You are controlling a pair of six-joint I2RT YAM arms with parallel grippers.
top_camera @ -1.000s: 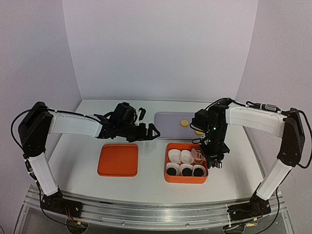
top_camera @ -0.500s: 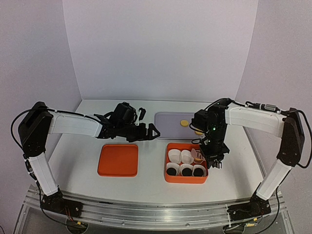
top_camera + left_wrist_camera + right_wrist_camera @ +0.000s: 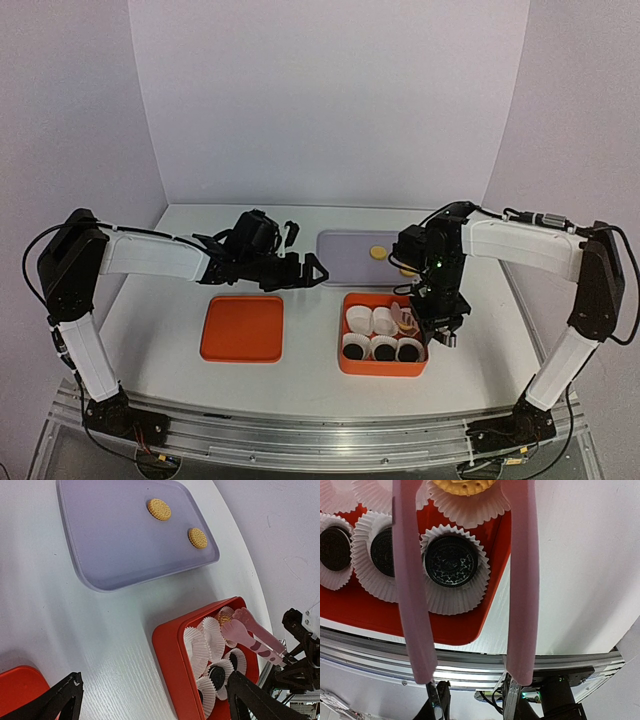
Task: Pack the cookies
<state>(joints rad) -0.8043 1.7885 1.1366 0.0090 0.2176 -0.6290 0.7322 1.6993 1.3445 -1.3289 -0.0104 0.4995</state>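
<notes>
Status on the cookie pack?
Left gripper open, hovering. Right gripper shut on pink tongs; golden cookie in cup. Two cookies on tray. Nothing blocking.

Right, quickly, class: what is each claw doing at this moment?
Left claw: open, holding nothing.
Right claw: closed on the pink plastic tongs, whose arms stand spread apart.

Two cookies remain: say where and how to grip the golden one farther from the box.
Pinch the golden cookie across its rim, straight down with the pink tongs: it lies flat on the lavender tray, so probably only its edge offers hold.
</notes>
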